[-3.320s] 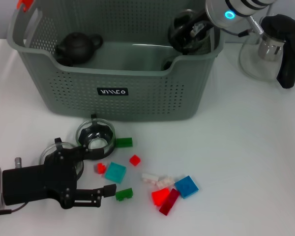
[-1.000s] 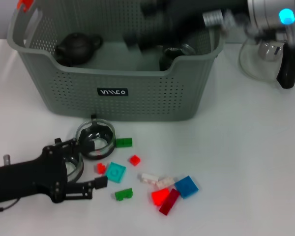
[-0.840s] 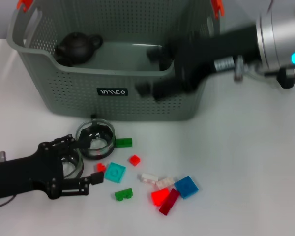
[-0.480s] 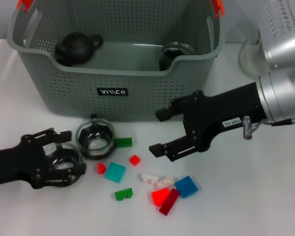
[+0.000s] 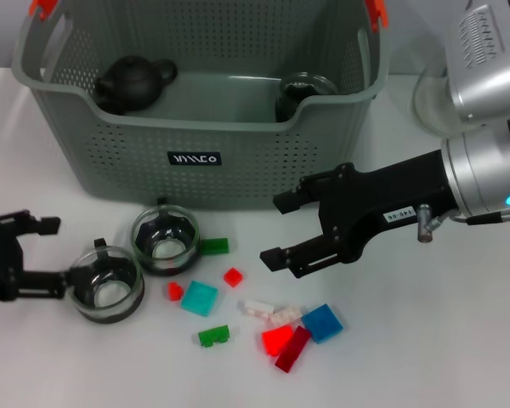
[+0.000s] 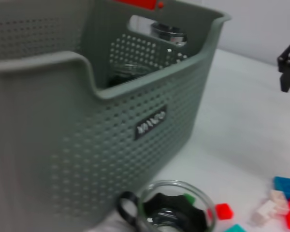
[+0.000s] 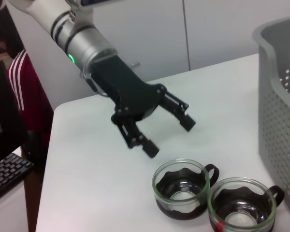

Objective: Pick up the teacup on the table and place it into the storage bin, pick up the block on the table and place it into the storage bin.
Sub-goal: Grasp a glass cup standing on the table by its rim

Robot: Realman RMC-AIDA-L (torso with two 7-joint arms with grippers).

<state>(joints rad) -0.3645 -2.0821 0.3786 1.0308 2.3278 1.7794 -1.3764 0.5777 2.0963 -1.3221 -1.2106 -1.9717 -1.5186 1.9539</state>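
Note:
Two glass teacups stand on the table before the grey-green storage bin [image 5: 263, 170]: one [image 5: 165, 240] near its front wall, one [image 5: 107, 283] further left. My left gripper [image 5: 58, 255] is open and empty at the table's left edge, just left of the second teacup and apart from it. My right gripper [image 5: 274, 229] is open and empty above the table, behind the blocks. The blocks lie scattered: green [image 5: 212, 246], red [image 5: 232, 276], teal [image 5: 200, 298], blue [image 5: 323, 323]. The right wrist view shows the left gripper [image 7: 168, 134] open beyond both teacups [image 7: 183, 193].
Inside the bin sit a black teapot [image 5: 132, 81] and a glass cup [image 5: 304, 89]. A glass pitcher [image 5: 429, 102] stands at the back right, partly behind my right arm. The left wrist view shows the bin [image 6: 87, 121] close by, with one teacup [image 6: 171, 212].
My right arm came out of the bin and moved back over the table behind the blocks. My left gripper drew back left, away from the left teacup, which stays on the table.

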